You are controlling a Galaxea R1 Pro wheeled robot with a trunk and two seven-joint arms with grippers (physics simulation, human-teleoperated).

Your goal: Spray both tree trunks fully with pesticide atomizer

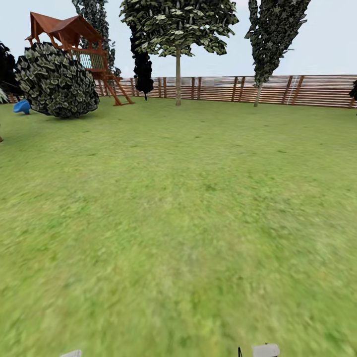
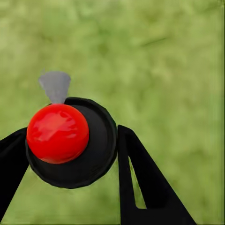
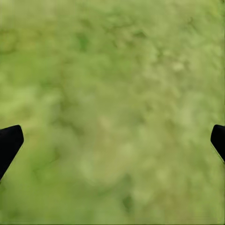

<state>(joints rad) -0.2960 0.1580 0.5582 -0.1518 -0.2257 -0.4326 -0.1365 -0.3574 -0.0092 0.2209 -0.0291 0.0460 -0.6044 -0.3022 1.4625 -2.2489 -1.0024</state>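
Left wrist view shows our left gripper [image 2: 70, 154] clamped on the pesticide atomizer [image 2: 70, 145], its red top up, above blurry grass [image 2: 164, 56]. Our right gripper [image 3: 112, 140] hangs spread wide over the lawn

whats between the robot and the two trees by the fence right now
Bare green lawn and nothing else, as the head view shows. The two trees stand far off by the wooden fence, with open grass running up to them.

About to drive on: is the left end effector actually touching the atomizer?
Touching. In the left wrist view both black fingers press against the sides of the atomizer, grass showing between them only below its black base.
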